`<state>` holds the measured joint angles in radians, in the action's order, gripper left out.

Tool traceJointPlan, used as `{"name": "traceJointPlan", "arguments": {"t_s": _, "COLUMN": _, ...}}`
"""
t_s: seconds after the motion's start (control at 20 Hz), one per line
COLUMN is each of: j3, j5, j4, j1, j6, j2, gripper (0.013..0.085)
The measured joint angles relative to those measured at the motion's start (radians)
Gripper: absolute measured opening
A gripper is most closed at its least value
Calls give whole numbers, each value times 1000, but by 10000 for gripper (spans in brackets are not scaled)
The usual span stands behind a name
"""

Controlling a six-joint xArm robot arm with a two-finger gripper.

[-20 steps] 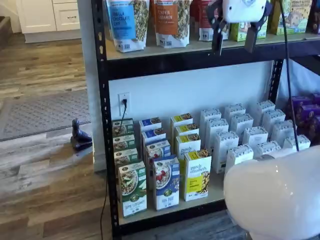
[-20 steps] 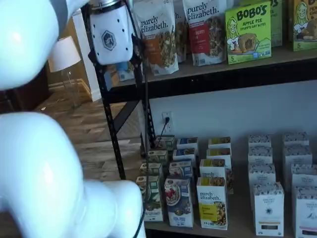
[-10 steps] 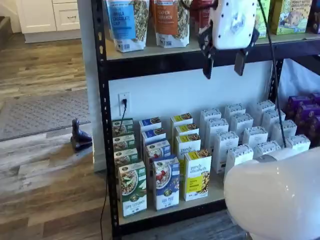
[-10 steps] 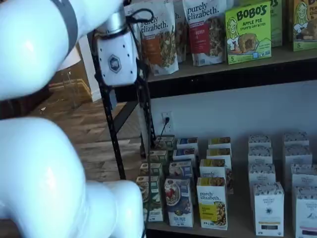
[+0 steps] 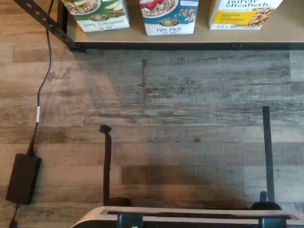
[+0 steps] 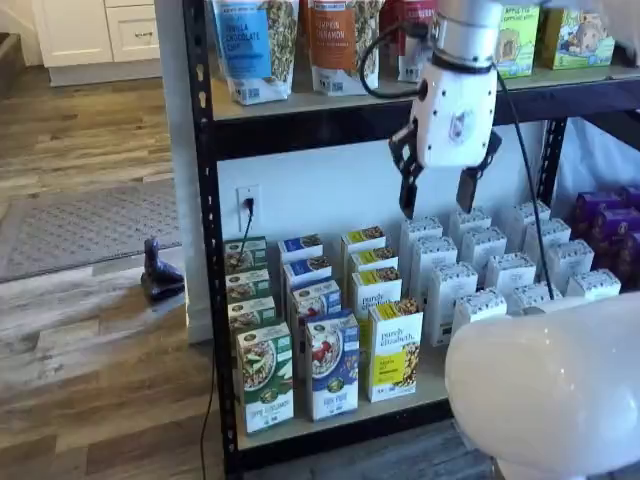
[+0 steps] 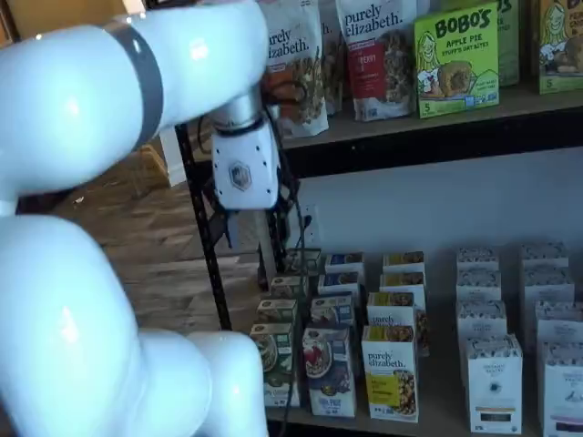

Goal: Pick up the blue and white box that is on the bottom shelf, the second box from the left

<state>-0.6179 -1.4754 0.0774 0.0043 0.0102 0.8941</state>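
Black steel rack fills both shelf views; its bottom shelf (image 6: 415, 385), a pale tan deck w/ black rail, carries rows of cartons. White arm hangs in front, pincer (image 6: 437, 192) well above the cartons and nearer the upper deck, fingers plainly apart w/ a clear gap, nothing held. Target, the blue and white box (image 6: 333, 365), stands upright at the shelf's front edge, between the green-and-white carton (image 6: 265, 376) and the yellow-and-white carton (image 6: 395, 349), touching or just beside both; can't tell which. Step in hand, by my read: approach, hardly begun. To do it well: bring the pincer down and toward the green carton's side until centred over the box, keep fingers wide, line them w/ the slim faces, and slide in w/o nudging neighbours, since side gaps look tight; gripping near the top seems safest. Writing: wrist view shows "FLAX PLUS" on the blue box, "APPLE CINNAMON" approx on the green one, "purely elizabeth." and "BANANA NUT" on the yellow one. Upper deck: "purely elizabeth." pouches (image 7: 375, 55), "BOBO'S APPLE PIE" box (image 7: 458, 59).
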Motion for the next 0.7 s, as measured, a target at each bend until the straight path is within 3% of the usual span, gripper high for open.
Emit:
{"name": "traceJointPlan", "arguments": {"t_s": 0.3, "j3": 130, "j5": 148, "j4": -26, "j1": -15, "j6": -21, "j2": -40, "gripper": 850}}
{"name": "traceJointPlan", "arguments": {"t_s": 0.7, "j3": 238, "j5": 318, "j4": -5, "j1": -4, "j6": -26, "j2": -101, "gripper": 850}}
